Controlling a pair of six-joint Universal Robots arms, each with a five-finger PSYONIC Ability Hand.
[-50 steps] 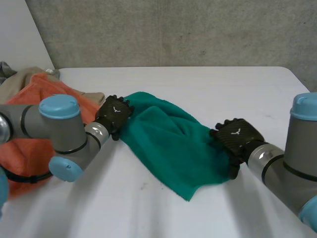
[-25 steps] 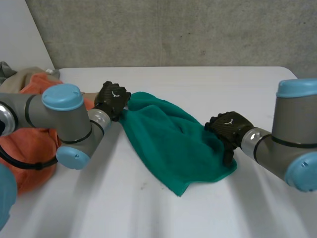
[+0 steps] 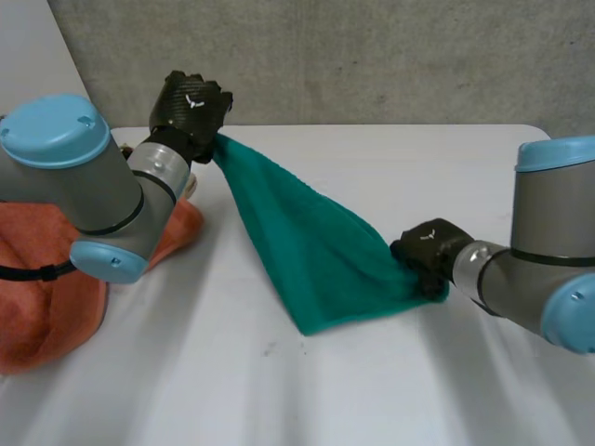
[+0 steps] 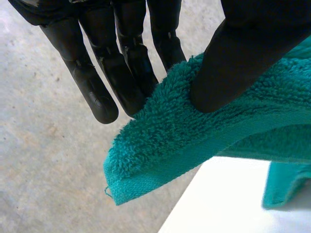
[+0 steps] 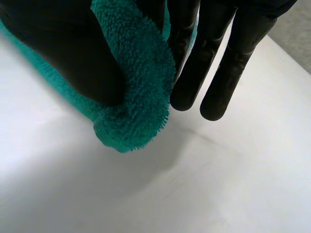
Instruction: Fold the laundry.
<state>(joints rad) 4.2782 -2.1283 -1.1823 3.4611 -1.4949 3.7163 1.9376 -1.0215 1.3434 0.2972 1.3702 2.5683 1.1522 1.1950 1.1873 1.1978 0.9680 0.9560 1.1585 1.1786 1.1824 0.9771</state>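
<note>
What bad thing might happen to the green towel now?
The left hand pinches the teal towel right at its corner, so it might slip out. The right hand grips only a small bit too; a hard pull may free it. The left arm is by the orange cloth and might drag it.

The place looks like a robotics lab: a plain white table (image 3: 372, 390) in front of a rough grey concrete wall (image 3: 372, 56) (bare, speckled), with a left arm (image 3: 74, 186) and right arm (image 3: 548, 269) reaching over it.
</note>
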